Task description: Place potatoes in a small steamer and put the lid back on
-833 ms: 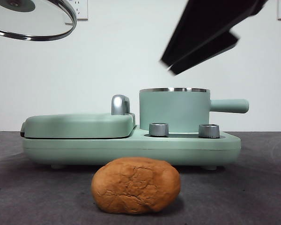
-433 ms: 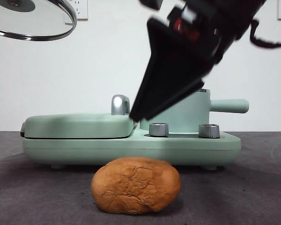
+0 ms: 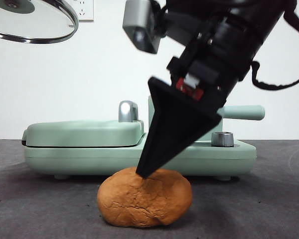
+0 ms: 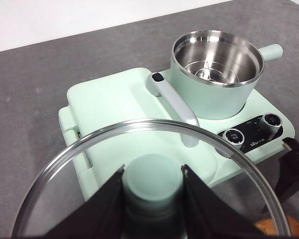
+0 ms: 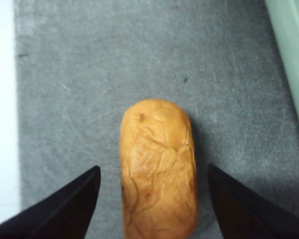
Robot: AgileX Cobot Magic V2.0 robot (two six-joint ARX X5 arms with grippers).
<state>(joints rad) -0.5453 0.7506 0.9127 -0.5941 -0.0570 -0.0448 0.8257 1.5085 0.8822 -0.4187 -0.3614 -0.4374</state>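
A: Where is the potato (image 3: 145,197) right now?

B: It lies on the grey desk (image 3: 269,199), in front of the mint-green appliance base (image 3: 229,157), closer to the front camera than the base. In the right wrist view the same potato (image 5: 159,167) sits lengthwise between the two black jaws.

A: So the right tool (image 5: 154,204) has it?

B: No. The right tool's jaws are spread wide, one on each side of the potato, with grey desk (image 5: 89,99) showing in both gaps. In the front view the right tool (image 3: 144,172) comes down from the upper right, and its dark tip reaches the top of the potato; I cannot tell from that view whether it touches.

A: And the left tool (image 4: 152,186)?

B: It is clenched on the green knob of the glass lid (image 4: 89,149), holding it in the air. The front view shows that lid (image 3: 32,20) high in the upper left corner, well apart from everything on the desk.

A: The small steamer (image 4: 217,74)?

B: Uncovered and upright on the appliance base (image 4: 114,109), beside the flat green grill cover (image 4: 112,107). Its steel inside shows a rack at the bottom. In the front view the right arm hides most of the steamer (image 3: 151,114); its straight handle sticks out to the right.
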